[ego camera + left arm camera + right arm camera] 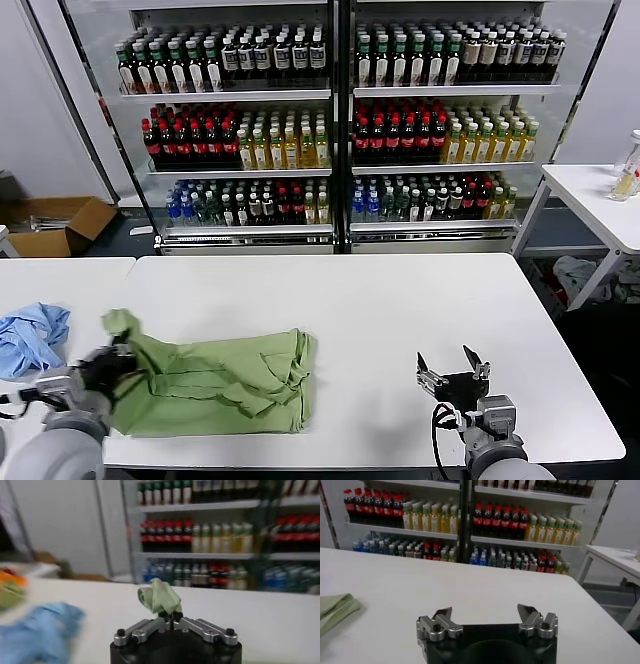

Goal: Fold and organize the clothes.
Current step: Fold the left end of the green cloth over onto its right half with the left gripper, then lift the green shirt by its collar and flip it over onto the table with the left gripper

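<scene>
**Left end effector pinching a bunched corner of the green shirt**

My left end effector [170, 615] sits near the worktop's [400, 320] left front corner, its metal fingers drawn together on a corner of the shirt [225, 385] — the soft cloth rises above the fingertips in a crumpled, rounded knot. The shirt itself is light green, loosely folded into a rough rectangle with soft creases and rumpled edges, lying along the front edge of the worktop toward its left side. The pinched corner is lifted at the shirt's left end.

My right end effector [452, 372] waits near the front edge toward the right corner, well apart from the shirt, its two dark-tipped fingers spread wide with only bare white surface between them.

A smaller light blue garment [30, 338] lies crumpled by the left edge, beside my left arm. Beyond the far edge stand glass-fronted shelves [335, 130] lined with rows of bottles.
</scene>
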`<state>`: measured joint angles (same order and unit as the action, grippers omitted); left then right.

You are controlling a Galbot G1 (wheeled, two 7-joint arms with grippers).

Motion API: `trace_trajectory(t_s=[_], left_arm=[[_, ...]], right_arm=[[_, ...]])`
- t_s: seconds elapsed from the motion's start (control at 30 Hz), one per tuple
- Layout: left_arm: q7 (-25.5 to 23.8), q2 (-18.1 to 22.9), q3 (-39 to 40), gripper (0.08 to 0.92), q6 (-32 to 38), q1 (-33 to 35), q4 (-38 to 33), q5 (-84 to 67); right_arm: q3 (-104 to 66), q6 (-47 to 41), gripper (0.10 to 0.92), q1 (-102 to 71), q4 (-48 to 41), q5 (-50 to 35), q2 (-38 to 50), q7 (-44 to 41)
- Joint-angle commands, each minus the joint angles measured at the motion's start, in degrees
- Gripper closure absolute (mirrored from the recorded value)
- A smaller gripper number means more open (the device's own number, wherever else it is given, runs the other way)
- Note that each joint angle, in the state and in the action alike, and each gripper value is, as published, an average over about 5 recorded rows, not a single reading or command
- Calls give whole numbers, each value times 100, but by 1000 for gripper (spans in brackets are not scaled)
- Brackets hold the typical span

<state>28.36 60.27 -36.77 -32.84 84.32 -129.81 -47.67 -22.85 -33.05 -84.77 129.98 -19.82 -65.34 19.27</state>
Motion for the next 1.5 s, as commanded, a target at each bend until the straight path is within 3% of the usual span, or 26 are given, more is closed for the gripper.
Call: trace_trajectory(t_s=[0.03,0.33,0.7,0.8,0.97,1.1,1.2,1.37,1.5], left_arm=[[-5,1349,1494,912,-16,-427,-309,-1528],[-31,1632,1795,912,84,-1005,416,-1078],[278,1844,2001,912,114,-1607,1180,-909],[187,2088,2208,881,161,-1649,1252,-764],[-374,2550,2539,745,600,-1369,904,-276],[-953,2021,2066,633,878,-962,42,50],[-1045,1388,1202,546,964,-709,-164,272],[-782,695,75,399,518,-167,397,878],[-812,683,-37,286,237,101,877,1286]], right_arm=[[60,-3,203,40,-75,17,-18,18],[-23,2,203,57,-183,19,42,11],[-50,-1,203,134,-286,17,7,15],[-49,-1,203,163,-316,17,-11,15],[-38,-3,203,256,-313,-2,-8,14],[13,-4,203,447,-337,-34,51,4],[81,-3,203,558,-356,-39,43,-9],[175,4,203,572,-334,-23,5,-38],[149,15,203,541,-307,-16,6,-58]])
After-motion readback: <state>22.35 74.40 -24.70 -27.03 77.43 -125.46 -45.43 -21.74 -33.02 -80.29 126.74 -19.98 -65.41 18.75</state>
